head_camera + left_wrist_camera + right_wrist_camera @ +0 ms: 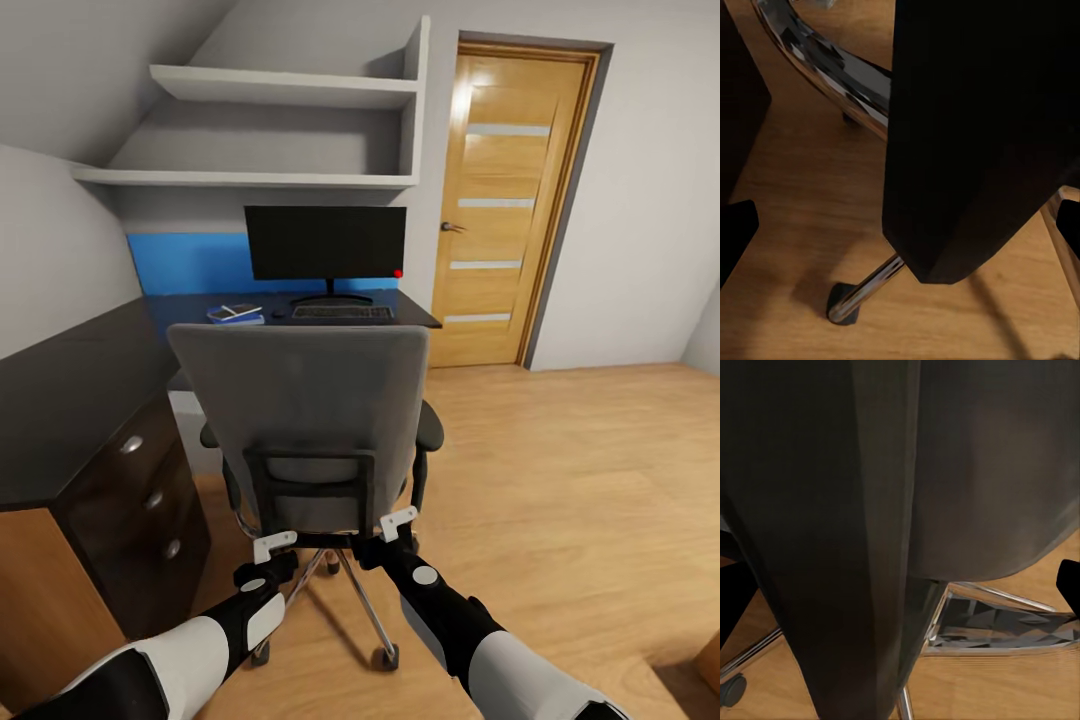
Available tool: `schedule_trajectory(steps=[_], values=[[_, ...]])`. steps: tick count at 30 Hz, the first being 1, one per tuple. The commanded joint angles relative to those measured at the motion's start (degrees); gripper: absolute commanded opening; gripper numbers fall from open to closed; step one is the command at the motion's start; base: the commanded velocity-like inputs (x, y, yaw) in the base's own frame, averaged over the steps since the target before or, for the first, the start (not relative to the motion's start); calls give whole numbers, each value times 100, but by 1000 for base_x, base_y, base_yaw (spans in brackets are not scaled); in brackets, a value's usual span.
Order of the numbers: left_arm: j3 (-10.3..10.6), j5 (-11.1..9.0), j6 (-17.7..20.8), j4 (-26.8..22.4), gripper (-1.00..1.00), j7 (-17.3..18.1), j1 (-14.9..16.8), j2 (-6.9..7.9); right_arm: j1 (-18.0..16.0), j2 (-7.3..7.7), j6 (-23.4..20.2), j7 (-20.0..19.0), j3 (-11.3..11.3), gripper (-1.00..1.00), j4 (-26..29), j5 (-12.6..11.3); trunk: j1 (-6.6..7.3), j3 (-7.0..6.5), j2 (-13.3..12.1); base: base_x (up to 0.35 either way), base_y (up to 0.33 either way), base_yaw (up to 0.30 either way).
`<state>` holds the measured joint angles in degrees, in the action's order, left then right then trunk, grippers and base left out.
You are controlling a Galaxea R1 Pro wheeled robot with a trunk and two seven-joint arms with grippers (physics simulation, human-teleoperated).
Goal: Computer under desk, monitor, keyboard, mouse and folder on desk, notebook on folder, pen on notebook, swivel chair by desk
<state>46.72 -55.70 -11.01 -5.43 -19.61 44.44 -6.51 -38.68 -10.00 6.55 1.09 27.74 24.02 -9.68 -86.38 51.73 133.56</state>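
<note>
1. Head view: the swivel chair [310,400] stands with its grey back toward the camera, just in front of the surface [90,380], which is the glossy black L-shaped desk top.
2. On the far part of that surface the monitor [325,243] stands upright on its black stand, against a blue wall panel [185,262].
3. The keyboard [342,312] lies flat just in front of the monitor's stand.
4. The mouse [278,313] sits just beside the keyboard, between it and the folder [233,318].
5. The folder lies flat on the surface; the notebook [240,311] rests on top of it. The pen is too small to make out.
6. The left gripper [272,546] is at the lower edge of the chair back, its pale fingers spread apart, with a dark part of the chair between them.
7. The right gripper [398,521] is at the other lower corner of the chair back, also spread and holding nothing.
8. Left wrist view: a dark part of the chair looms close, with a chrome leg [866,289] and a caster over the wooden floor [802,202].
9. Right wrist view: the dark chair back is very near, with chrome base parts beneath.
10. A dark drawer unit [140,500] with round silver knobs sits under the near part of the surface.
11. A wooden door [505,200] stands shut beyond the surface's end.
</note>
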Motion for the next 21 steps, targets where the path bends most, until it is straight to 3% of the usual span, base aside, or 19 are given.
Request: schedule_trajectory(steps=[1,21], values=[[47,-47,-17,-3,100,-26,3,0,-8,0,31,13,30,100,-12,-60,-1,5,2,215,0,0],[32,-47,-15,-2,100,-17,3,18,-8,0,38,5,30,100,-20,-56,-1,5,2,310,0,0]])
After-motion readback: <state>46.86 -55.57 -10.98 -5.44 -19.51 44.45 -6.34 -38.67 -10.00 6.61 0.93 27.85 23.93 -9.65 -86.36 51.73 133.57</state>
